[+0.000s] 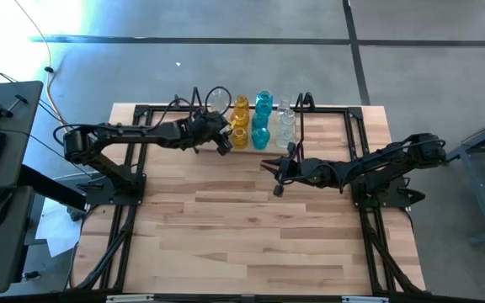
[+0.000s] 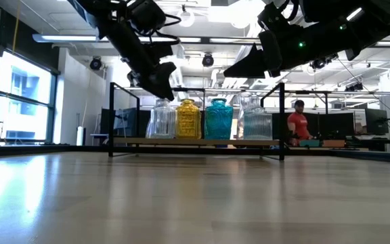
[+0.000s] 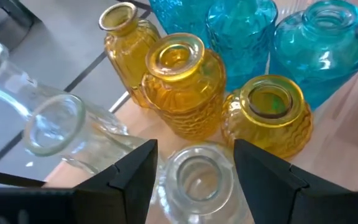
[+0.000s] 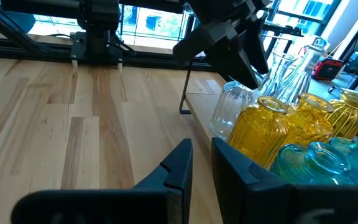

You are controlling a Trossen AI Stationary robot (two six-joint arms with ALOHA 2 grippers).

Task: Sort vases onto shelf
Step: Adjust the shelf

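Note:
Several small glass vases stand in rows on the shelf (image 1: 331,110) at the table's far edge: clear ones (image 1: 216,99) at its left end, then amber (image 1: 240,119), teal (image 1: 262,118) and clear (image 1: 285,124). In the low view they stand upright on the shelf's board (image 2: 202,141). My left gripper (image 1: 223,141) is open just above the left-end clear vase (image 3: 194,179); its fingers stand on either side of that vase's mouth. My right gripper (image 1: 274,175) hovers over the table in front of the shelf, open by a narrow gap and holding nothing.
The black frame of the arm mounts runs along the table's left and right sides (image 1: 129,181). Bare wooden tabletop (image 1: 242,244) lies on the near side of both arms. A person in a red top (image 2: 296,123) is in the room beyond the table.

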